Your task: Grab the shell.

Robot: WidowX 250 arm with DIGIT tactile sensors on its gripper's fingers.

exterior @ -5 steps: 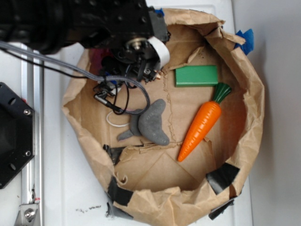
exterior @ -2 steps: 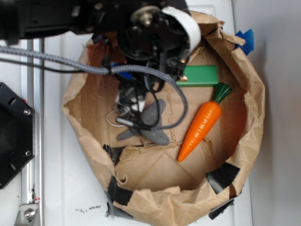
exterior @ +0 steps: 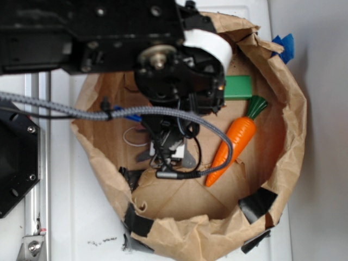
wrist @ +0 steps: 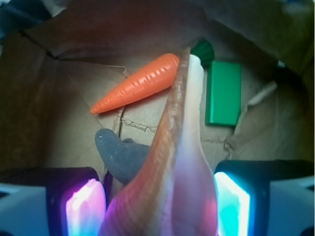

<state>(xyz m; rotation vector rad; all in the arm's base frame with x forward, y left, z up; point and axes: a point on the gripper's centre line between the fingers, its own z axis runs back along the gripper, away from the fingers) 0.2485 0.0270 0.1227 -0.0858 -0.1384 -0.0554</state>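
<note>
In the wrist view the shell (wrist: 177,162), long, glossy and striped tan and cream, stands between my two lit pads and tapers away to a point near the carrot's leaf end. My gripper (wrist: 158,206) is shut on its wide end, which fills the gap between the pads. From outside, the gripper (exterior: 168,149) hangs inside the paper bag above the grey plush mouse (exterior: 187,159). There the arm hides the shell.
The brown paper bag (exterior: 288,109) walls in the whole space. Inside lie an orange toy carrot (exterior: 234,141) on the right, a green block (exterior: 239,87) at the back and the mouse (wrist: 120,155) under the shell. A black mount (exterior: 16,157) stands outside on the left.
The arm has swung from the bag's back left towards its middle, and now covers most of the mouse and part of the green block. The carrot and the block have not moved.
</note>
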